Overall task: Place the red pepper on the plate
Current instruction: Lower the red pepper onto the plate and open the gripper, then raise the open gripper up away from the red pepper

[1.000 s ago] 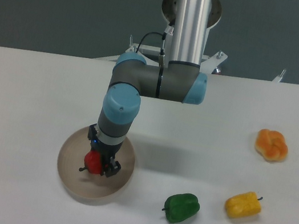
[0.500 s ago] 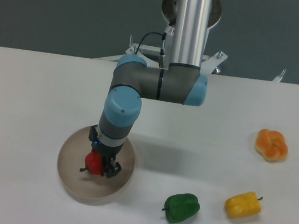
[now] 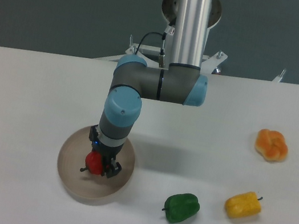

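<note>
Your gripper [image 3: 99,165] sits over plate [image 3: 95,166], fingers closed on red pepper [image 3: 93,162], pepper low above plate centre; contact with plate unclear. Judged: positioned for release. Pepper glossy, rounded, dark stem pointing left. Plate flat, matte tan, low rim. Green pepper [image 3: 182,207] well apart on white worktop [image 3: 24,101].

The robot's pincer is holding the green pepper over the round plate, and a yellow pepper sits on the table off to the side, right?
Not quite. The camera view shows the pincer holding the red pepper over the plate. The green pepper lies on the table, and the yellow pepper sits on the table off to the side.
</note>
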{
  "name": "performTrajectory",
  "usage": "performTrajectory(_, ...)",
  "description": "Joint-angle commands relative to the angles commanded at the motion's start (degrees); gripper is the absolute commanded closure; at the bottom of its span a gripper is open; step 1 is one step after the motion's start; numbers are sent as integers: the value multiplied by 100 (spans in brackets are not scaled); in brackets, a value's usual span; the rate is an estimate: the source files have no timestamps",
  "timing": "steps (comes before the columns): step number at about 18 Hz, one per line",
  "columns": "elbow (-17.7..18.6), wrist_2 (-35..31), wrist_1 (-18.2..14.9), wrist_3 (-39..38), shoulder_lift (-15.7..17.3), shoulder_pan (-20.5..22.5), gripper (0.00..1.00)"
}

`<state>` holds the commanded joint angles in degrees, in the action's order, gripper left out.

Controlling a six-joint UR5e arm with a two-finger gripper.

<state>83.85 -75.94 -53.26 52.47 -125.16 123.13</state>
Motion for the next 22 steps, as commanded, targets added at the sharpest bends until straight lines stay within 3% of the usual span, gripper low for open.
performTrajectory(10,35,9,-9,9,105,79,24)
performTrajectory(16,44,9,-9,9,106,70,24)
performTrajectory(22,70,9,-9,0,141,79,12)
